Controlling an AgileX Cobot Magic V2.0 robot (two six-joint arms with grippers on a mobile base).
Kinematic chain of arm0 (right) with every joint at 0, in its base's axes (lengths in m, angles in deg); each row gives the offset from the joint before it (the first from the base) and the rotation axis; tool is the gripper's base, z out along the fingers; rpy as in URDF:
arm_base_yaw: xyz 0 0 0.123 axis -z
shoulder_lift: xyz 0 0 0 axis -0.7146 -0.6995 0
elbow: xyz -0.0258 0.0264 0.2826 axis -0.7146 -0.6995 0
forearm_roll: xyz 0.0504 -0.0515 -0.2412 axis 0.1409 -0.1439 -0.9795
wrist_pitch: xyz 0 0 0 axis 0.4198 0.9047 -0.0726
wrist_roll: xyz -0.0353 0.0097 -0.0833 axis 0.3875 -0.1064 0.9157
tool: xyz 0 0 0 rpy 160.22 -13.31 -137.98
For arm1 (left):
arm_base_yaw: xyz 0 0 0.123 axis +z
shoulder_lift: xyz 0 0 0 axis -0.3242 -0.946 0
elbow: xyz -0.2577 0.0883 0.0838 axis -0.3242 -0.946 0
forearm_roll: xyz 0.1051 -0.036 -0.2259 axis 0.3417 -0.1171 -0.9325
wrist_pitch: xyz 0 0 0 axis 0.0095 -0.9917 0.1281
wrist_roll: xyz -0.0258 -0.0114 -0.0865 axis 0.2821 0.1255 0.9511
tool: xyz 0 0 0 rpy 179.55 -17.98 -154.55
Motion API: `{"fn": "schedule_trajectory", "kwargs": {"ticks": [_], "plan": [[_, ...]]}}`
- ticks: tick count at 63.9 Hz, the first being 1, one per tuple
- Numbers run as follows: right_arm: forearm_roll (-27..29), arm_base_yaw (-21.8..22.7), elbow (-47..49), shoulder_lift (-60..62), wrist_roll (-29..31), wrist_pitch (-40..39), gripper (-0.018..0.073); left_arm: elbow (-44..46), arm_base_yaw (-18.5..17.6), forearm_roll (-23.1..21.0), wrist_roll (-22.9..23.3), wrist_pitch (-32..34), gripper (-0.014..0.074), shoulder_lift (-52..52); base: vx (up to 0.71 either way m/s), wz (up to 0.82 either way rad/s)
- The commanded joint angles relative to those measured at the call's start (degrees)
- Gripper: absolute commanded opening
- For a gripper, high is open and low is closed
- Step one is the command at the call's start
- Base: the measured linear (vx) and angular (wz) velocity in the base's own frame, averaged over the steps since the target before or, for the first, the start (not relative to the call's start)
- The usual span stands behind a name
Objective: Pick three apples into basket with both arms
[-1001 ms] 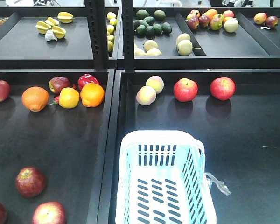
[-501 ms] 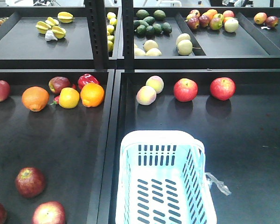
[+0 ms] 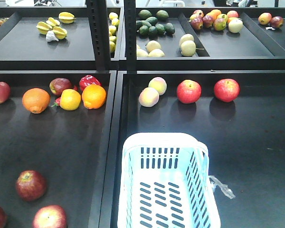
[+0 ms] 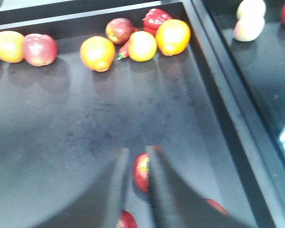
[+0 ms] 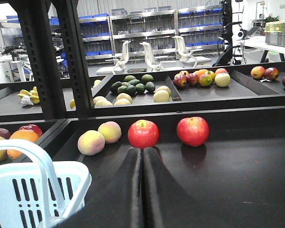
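Nothing's moved: basket [image 3: 161,138] empty, three apples [image 3: 31,185] untouched. Left gripper [image 4: 137,151] slightly parted (sighting one apple), right gripper [image 5: 143,152] clenched, empty.

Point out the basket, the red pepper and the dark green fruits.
basket [image 3: 156,138]: front view, far rim.
red pepper [image 3: 88,80]: front view, upper body.
dark green fruits [image 3: 153,30]: front view, middle fruit.

The front view looks steeply down on left tray [image 3: 61,137] and right tray [image 3: 247,137]. Each wrist view shares one: left downward, right low, nearly level.
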Motion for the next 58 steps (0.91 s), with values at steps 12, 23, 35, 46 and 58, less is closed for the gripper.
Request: {"fn": "schedule_trajectory", "kwargs": {"ticks": [12,23,35,46,58], "plan": [[-0.3,0.1,-0.8,0.4,0.3,-4.2,-0.0009,1.9,0.1,-1.5,0.0,4.1,0.0580,-0.2,0.00,0.00],[-0.3,0.1,-0.8,0.4,0.3,-4.2,-0.0009,1.9,-0.6,-4.7,-7.9,6.1,0.0666,-1.6,0.00,0.00],[-0.3,0.1,-0.8,0.4,0.3,-4.2,-0.0009,1.9,-7.7,-20.9,-36.1,6.6,0.0659,-7.4,0.00,0.00],[-0.3,0.1,-0.8,0.4,0.3,-4.2,-0.0009,2.8,-15.5,-29.4,-52.0,10.0,0.0652,-13.9,0.00,0.00],[-0.3,0.1,-0.8,0.4,0.3,-4.2,-0.0009,10.9,-23.6,-28.8,-53.5,10.4,0.0648,-23.0,0.00,0.00]]}}
